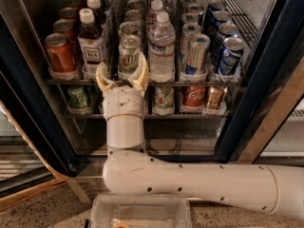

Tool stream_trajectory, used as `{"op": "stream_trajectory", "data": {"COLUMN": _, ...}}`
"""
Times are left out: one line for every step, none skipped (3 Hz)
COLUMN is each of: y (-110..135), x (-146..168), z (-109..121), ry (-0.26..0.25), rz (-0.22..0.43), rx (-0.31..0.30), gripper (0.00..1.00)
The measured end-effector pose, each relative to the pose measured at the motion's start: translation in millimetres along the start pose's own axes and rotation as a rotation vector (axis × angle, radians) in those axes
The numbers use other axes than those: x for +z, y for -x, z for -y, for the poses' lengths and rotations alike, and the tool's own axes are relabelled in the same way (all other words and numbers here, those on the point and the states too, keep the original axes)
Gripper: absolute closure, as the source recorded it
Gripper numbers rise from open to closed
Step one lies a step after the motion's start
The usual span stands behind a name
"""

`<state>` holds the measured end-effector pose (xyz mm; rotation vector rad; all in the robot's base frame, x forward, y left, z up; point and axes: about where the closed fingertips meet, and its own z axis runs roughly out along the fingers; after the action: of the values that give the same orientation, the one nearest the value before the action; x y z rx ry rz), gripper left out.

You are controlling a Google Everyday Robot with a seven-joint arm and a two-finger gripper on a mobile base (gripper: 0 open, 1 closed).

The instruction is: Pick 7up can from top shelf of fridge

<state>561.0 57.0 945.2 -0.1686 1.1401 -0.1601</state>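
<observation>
The 7up can (129, 52), silver-white with green lettering, stands at the front of its lane on the top shelf (190, 83) of the fridge (29, 103). My gripper (121, 76) is open, pointing into the fridge just in front of the can. Its pale fingers (141, 74) stand to either side of the can's lower part at the shelf's front edge. The can's base is partly hidden behind the gripper. I cannot tell if the fingers touch the can.
An orange-red can (60, 53) and a tea bottle (91, 44) stand left of the 7up can. A water bottle (162, 51), slim silver-blue cans (197, 53) and blue cans (230, 56) stand to its right. More cans (194, 96) sit on the lower rack. A clear plastic box (140, 213) lies below my arm.
</observation>
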Motion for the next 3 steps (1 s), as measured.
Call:
{"op": "stream_trajectory", "data": {"y": 0.2, "x": 0.5, "z": -0.2, "ry": 0.001, "rz": 0.000, "rx": 0.000, "gripper": 0.34}}
{"op": "stream_trajectory", "data": {"y": -3.2, "x": -2.2, "z": 0.6, "ry": -0.005, "rz": -0.010, "rx": -0.004, "gripper": 0.45}}
{"op": "stream_trajectory", "data": {"y": -22.5, "x": 3.0, "z": 1.5, "ry": -0.017, "rz": -0.049, "rx": -0.003, "gripper": 0.45}}
